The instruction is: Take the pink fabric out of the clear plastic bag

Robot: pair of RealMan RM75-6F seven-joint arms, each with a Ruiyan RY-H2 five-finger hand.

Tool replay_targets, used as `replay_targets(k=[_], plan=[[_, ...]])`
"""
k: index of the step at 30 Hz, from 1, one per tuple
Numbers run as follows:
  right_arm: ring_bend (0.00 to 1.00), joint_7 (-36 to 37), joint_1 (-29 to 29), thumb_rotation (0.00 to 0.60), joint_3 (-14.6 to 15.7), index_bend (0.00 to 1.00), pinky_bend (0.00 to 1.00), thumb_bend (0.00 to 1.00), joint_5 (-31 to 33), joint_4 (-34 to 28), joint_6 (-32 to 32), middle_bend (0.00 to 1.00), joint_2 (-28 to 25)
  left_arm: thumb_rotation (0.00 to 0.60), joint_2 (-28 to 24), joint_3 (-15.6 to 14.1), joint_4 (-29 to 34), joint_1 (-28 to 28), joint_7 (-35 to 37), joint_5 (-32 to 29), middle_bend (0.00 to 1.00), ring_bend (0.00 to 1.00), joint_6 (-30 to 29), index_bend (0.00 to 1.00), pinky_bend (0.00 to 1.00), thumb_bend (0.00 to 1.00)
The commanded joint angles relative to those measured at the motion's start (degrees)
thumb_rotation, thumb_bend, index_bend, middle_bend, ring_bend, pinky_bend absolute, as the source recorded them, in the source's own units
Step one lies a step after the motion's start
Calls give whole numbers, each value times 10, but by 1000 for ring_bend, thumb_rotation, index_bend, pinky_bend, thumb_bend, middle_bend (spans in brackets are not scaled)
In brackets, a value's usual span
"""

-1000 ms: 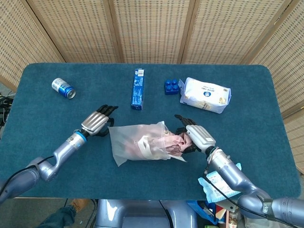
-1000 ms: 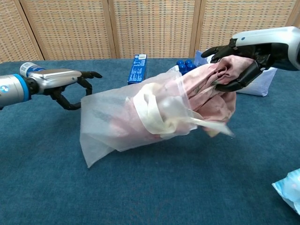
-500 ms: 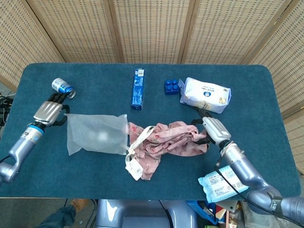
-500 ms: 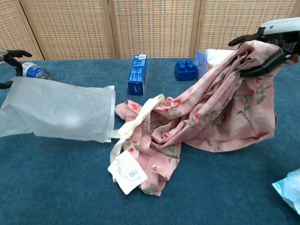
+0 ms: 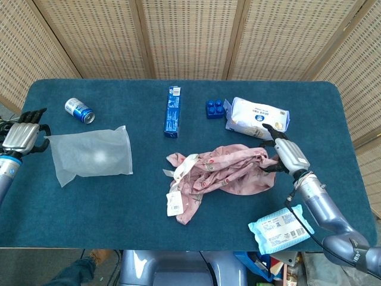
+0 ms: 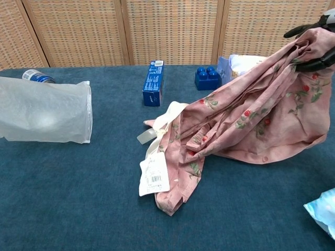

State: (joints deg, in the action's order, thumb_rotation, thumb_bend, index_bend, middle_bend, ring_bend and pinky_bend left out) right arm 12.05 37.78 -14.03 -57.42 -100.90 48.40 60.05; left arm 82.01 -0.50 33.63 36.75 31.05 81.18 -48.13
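The pink flowered fabric (image 5: pixel 223 176) lies fully outside the bag, spread over the table's middle right, its white tag (image 5: pixel 174 203) at the front. In the chest view the pink fabric (image 6: pixel 246 123) hangs lifted at its right end. My right hand (image 5: pixel 283 155) grips that end. The clear plastic bag (image 5: pixel 92 156) is empty and off to the left, held at its left end by my left hand (image 5: pixel 22 137). In the chest view the clear bag (image 6: pixel 44 111) hangs at the left edge; the left hand is out of that frame.
A drink can (image 5: pixel 79 110) lies at the back left, close to the bag. A blue box (image 5: pixel 172 111), a blue toy block (image 5: pixel 215 108) and a white wipes pack (image 5: pixel 257 118) stand along the back. A light blue packet (image 5: pixel 280 227) lies at the front right edge.
The hands pulled apart: the left drew the bag off to the left, the right pulled the fabric right. The fabric came fully out of the bag and now lies separate.
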Motion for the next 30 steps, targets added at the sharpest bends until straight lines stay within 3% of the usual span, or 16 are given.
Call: replay_targets(k=[1, 2, 3, 5, 6, 7, 10, 12, 18, 23, 30], plan=[[0, 4, -7, 600, 1, 732, 0, 619, -11, -3, 6, 0, -4, 600, -2, 6, 3, -5, 2, -5, 0, 0, 1, 464, 0, 490], [0, 4, -11, 600, 2, 642, 0, 509, -20, -3, 14, 0, -4, 600, -4, 8, 7, -8, -3, -9, 0, 0, 4, 262, 0, 391], [0, 3, -16, 600, 3, 478, 0, 324, -31, -2, 24, 0, -3, 600, -8, 11, 15, -10, -9, -15, 0, 0, 9, 94, 0, 273], [0, -6, -26, 600, 9, 149, 0, 46, -52, -1, 44, 0, -3, 600, -20, 21, 41, -16, -16, -27, 0, 0, 10, 0, 0, 143], [0, -15, -31, 600, 12, 39, 0, 0, -63, 0, 56, 0, -3, 600, -28, 26, 55, -20, -20, -34, 0, 0, 6, 0, 0, 118], [0, -22, -35, 600, 15, 6, 0, 0, -70, 1, 66, 0, -3, 600, -32, 30, 64, -24, -23, -39, 0, 0, 2, 0, 0, 110], [0, -48, -46, 600, 21, 0, 0, 0, -86, 6, 97, 0, -2, 600, -44, 39, 85, -33, -30, -49, 0, 0, -11, 0, 0, 90], [0, -88, -69, 600, 35, 0, 0, 0, -112, 11, 151, 0, 4, 600, -63, 49, 118, -51, -38, -62, 0, 0, -39, 0, 0, 84], [0, -114, -142, 600, 70, 0, 0, 0, -199, 44, 287, 0, 31, 600, -130, 65, 288, -123, -92, -79, 0, 0, -160, 0, 0, 83], [0, -174, -223, 600, 107, 0, 0, 0, -239, 56, 402, 0, 51, 600, -156, 44, 451, -199, -194, -68, 0, 0, -277, 0, 0, 83], [0, -200, -285, 600, 137, 0, 0, 0, -292, 38, 474, 0, 58, 600, -166, 24, 580, -257, -313, -64, 0, 0, -358, 0, 0, 84]])
